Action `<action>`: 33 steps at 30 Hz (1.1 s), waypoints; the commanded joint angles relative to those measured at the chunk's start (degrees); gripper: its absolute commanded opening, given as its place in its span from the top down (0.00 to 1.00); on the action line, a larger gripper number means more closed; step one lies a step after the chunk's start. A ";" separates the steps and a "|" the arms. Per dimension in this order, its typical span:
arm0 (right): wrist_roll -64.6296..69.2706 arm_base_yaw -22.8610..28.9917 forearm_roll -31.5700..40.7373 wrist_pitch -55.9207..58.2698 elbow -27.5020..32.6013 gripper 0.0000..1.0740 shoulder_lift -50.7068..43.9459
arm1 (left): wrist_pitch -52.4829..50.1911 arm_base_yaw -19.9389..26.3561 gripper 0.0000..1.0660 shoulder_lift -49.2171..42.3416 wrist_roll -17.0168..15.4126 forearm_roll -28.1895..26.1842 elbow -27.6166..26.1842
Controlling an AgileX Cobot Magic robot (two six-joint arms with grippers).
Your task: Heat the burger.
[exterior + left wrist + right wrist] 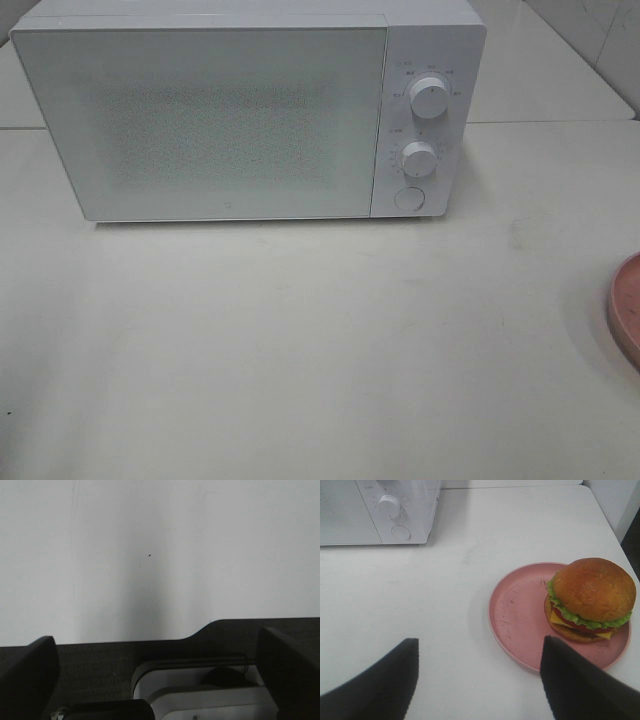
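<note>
A white desk (300, 340) carries a shut microwave (200, 120) at the back. A pink plate (520, 615) holds the burger (590, 600). Both the left end effector (155, 660) and right end effector (480, 680) are spread apart, empty.

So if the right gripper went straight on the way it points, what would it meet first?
Probably bare table. The open right gripper aims between the microwave and the pink plate; depth is uncertain.

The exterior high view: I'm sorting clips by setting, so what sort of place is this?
Probably a mock kitchen counter: a white microwave with its door shut on a pale table, and a burger on a pink plate.
</note>
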 commanded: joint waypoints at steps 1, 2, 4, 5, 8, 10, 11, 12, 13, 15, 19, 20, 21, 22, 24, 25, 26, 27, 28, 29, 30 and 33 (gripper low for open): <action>-0.34 -0.23 -0.46 0.17 0.06 0.37 -1.55 | -2.35 0.11 0.06 -4.64 -0.11 -0.11 2.41; -0.34 -0.23 -0.46 0.17 0.06 0.37 -1.55 | -2.86 0.11 0.06 -6.82 0.29 -0.11 3.15; -0.34 -0.23 -0.46 0.17 0.06 0.37 -1.55 | -3.61 0.11 0.06 -10.94 0.63 -0.11 3.90; -0.34 -0.23 -0.46 0.17 0.06 0.37 -1.55 | -4.24 0.11 0.06 -12.95 0.69 0.00 3.90; -0.34 -0.23 -0.46 0.17 0.06 0.37 -1.55 | -5.10 0.11 0.06 -19.77 0.97 0.74 4.18; -0.34 -0.23 -0.46 0.17 0.06 0.37 -1.55 | -5.44 0.11 0.06 -21.54 1.03 1.03 4.41; -0.34 -0.23 -0.46 0.17 0.06 0.37 -1.55 | -7.05 0.11 0.06 -25.10 1.03 1.32 5.27; -0.34 -0.23 -0.46 0.17 0.06 0.37 -1.55 | -7.05 0.11 0.06 -25.10 1.03 1.32 5.27; -0.34 -0.23 -0.46 0.17 0.06 0.37 -1.55 | -8.19 0.11 0.06 -26.87 1.03 1.32 6.02; -0.34 -0.23 -0.46 0.17 0.06 0.37 -1.49 | -8.14 0.11 0.06 -29.56 0.97 1.43 5.96; -0.34 -0.23 -0.46 0.17 0.06 0.37 -1.49 | -8.14 0.11 0.06 -33.69 1.03 1.38 5.96; -0.34 -0.23 -0.46 0.17 0.06 0.37 -1.49 | -8.14 0.11 0.06 -33.69 1.03 1.38 5.96; -0.34 -0.23 -0.46 0.17 0.06 0.37 -1.49 | -8.14 0.11 0.06 -35.47 1.03 1.38 5.96; -0.34 -0.23 -0.46 0.17 0.06 0.37 -1.49 | -8.14 0.11 0.06 -36.84 1.03 1.43 5.96; -0.34 -0.23 -0.46 0.17 0.06 0.37 -1.49 | -8.14 0.11 0.06 -36.67 1.03 1.38 5.96; -0.34 -0.23 -0.46 0.17 0.06 0.37 -1.49 | -8.14 0.11 0.06 -36.55 0.97 1.20 5.96; -0.34 -0.23 -0.46 0.17 0.06 0.37 -1.49 | -8.14 0.11 0.06 -36.55 0.97 1.20 5.96; -0.34 -0.23 -0.46 0.17 0.06 0.37 -1.38 | -8.14 0.11 0.06 -36.67 0.97 1.20 5.96; -0.34 -0.23 -0.46 0.17 0.06 0.37 -1.32 | -8.14 0.11 0.06 -36.67 0.97 1.20 5.96; -0.34 -0.23 -0.46 0.17 0.06 0.37 -1.32 | -8.14 0.11 0.06 -36.67 0.97 1.20 5.96; -0.34 -0.23 -0.46 0.17 0.06 0.37 -1.20 | -8.14 0.17 0.06 -36.67 0.97 1.20 5.96; -0.34 -0.23 -0.46 0.17 0.06 0.37 -1.20 | -8.14 0.23 0.06 -36.55 1.03 1.20 5.96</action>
